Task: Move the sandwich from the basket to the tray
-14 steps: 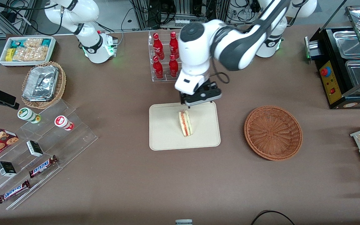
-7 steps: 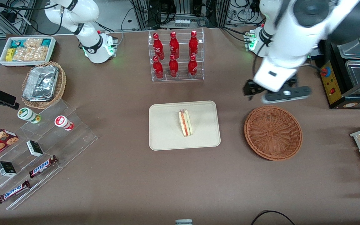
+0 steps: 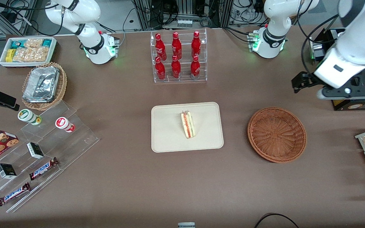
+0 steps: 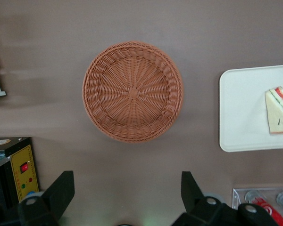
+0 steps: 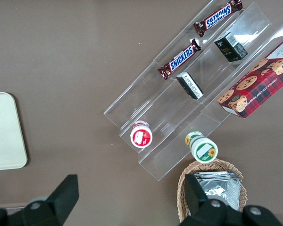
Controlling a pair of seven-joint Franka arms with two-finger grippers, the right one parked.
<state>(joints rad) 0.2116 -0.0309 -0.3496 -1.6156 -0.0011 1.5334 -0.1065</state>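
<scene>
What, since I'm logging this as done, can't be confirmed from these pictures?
- Sandwich and tray: cut off by the left wrist view's edge.
- Sandwich's wrapper: too small to tell, front view.

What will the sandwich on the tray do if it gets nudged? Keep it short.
The sandwich stands on a narrow edge on the tray, so a sideways nudge would probably tip it. Its soft bread likely squashes easily. The clear wrap may slide on the smooth tray. The open claw hangs high above the basket.
</scene>
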